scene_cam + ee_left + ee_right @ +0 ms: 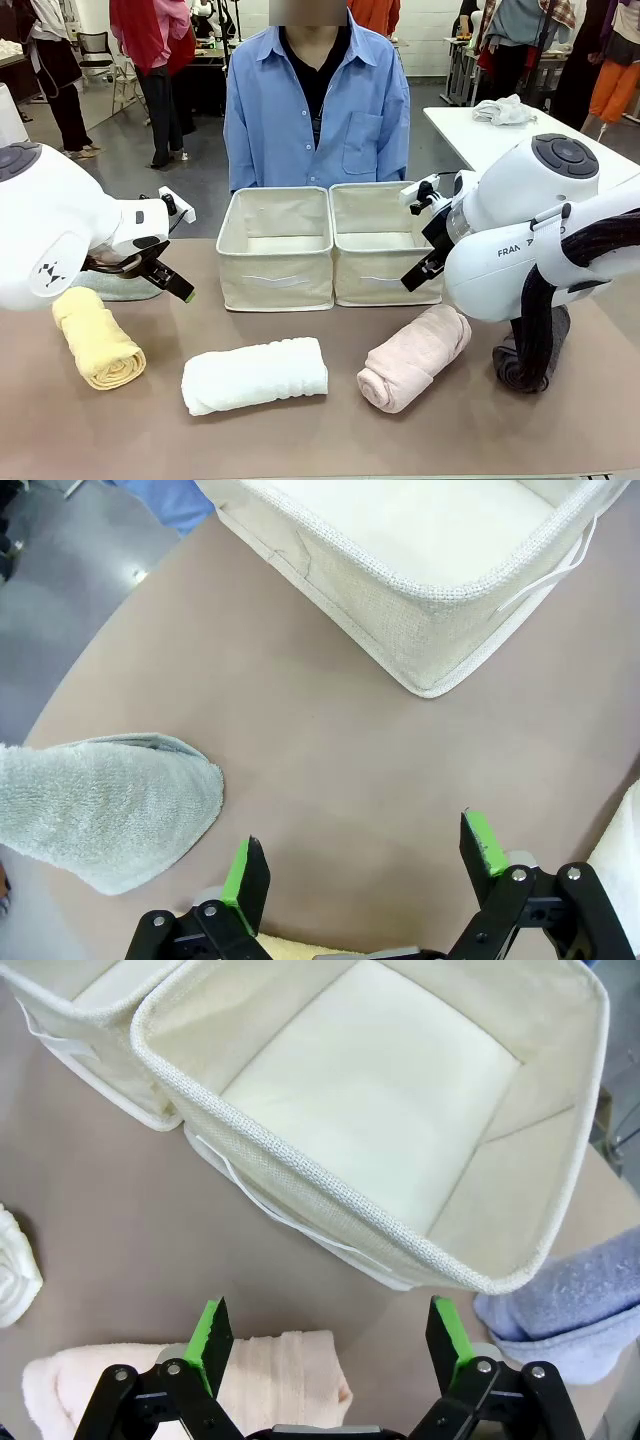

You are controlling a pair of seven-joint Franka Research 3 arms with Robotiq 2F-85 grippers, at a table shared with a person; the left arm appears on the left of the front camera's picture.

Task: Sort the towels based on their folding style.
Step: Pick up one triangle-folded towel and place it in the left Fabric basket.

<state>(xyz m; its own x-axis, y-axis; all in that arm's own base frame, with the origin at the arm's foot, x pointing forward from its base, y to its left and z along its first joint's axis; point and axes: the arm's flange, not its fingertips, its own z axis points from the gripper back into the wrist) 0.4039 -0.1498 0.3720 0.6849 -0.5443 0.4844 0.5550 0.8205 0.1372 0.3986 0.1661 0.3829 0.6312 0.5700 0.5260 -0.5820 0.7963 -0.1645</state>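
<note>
Along the front of the table lie a yellow roll, a white roll and a pink roll. A dark grey roll lies partly behind my right arm. My left gripper hovers open over bare table, with the grey-green cone just to its side. My right gripper is open above the far end of the pink roll, facing the right bin. The light blue cone lies beside that bin's corner.
Two beige fabric bins stand side by side at the table's middle, both with nothing inside. A person in a blue shirt stands right behind them. A whitish rag lies on a white table at the back right.
</note>
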